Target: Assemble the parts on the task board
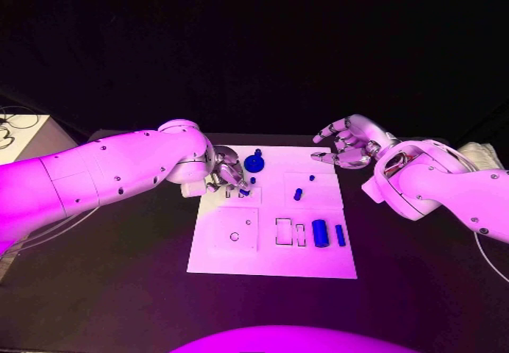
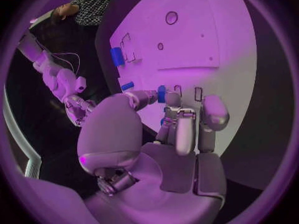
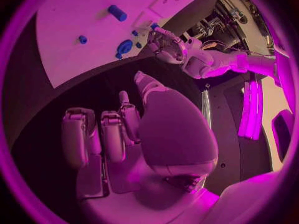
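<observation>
Head view: several blue parts (image 1: pixel 319 233).

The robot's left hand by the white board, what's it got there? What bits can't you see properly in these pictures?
- Head view: the left hand covers the board's far left part; a small blue part peeks out below its fingers.
- Left wrist view: a blue part sits at the fingertips; whether it is gripped or just touched is unclear.
- Right wrist view: the right hand blocks the table beneath it; the blue parts look too small for detail.
</observation>
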Action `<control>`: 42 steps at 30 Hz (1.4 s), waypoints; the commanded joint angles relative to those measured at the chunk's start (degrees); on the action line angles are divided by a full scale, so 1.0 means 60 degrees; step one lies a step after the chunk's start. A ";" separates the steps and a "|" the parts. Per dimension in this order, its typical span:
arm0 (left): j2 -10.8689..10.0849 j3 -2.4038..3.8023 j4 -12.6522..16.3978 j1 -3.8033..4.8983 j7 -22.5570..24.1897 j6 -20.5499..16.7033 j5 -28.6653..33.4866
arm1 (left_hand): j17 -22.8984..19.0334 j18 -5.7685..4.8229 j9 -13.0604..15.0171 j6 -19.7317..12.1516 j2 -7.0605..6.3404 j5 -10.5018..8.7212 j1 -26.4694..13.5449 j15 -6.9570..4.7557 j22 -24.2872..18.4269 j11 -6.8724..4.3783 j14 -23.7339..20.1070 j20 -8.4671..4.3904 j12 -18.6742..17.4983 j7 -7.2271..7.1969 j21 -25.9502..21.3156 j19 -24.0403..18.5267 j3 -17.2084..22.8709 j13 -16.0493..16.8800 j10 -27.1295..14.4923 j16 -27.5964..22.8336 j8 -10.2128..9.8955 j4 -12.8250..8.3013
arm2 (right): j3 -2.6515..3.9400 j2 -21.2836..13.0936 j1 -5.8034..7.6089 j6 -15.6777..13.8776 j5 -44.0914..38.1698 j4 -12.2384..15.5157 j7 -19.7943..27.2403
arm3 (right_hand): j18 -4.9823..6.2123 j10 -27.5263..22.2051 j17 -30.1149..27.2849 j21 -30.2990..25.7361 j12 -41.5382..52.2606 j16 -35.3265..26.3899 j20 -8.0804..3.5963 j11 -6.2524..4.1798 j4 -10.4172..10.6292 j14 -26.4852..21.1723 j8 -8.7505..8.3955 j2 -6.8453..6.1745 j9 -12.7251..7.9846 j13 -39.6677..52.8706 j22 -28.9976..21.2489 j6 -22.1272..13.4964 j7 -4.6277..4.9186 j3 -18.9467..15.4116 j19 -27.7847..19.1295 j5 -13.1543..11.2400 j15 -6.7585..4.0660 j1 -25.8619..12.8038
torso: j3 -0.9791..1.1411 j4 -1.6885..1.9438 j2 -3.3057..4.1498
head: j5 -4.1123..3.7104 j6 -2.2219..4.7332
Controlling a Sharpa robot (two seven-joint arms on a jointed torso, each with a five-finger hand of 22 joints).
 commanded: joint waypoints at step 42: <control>-0.0201 -0.0296 0.0540 -0.0239 -0.0027 -0.2322 -0.1614 | 0.2365 -0.0332 0.2215 0.0921 -0.0198 0.2657 -0.1077 -0.0378 0.0973 -0.0334 0.0976 -0.0319 0.0784 -0.0468 0.0505 0.0698 0.1838 0.1187 0.1241 0.0384 0.0179 -0.2436 | 0.0003 -0.0036 -0.0029 0.0091 0.0031 -0.0094 0.0013 | -0.0043 -0.0059 0.2309 -0.0058 -0.0057 -0.0054 0.0056 -0.0021 0.0036 0.0956 0.0013 -0.0005 -0.0020 0.0726 0.1483 0.0093 0.0000 0.0067 0.0460 0.0050 0.0051 0.0040 | -0.0003 -0.0030 0.0024 | 0.0222 -0.0278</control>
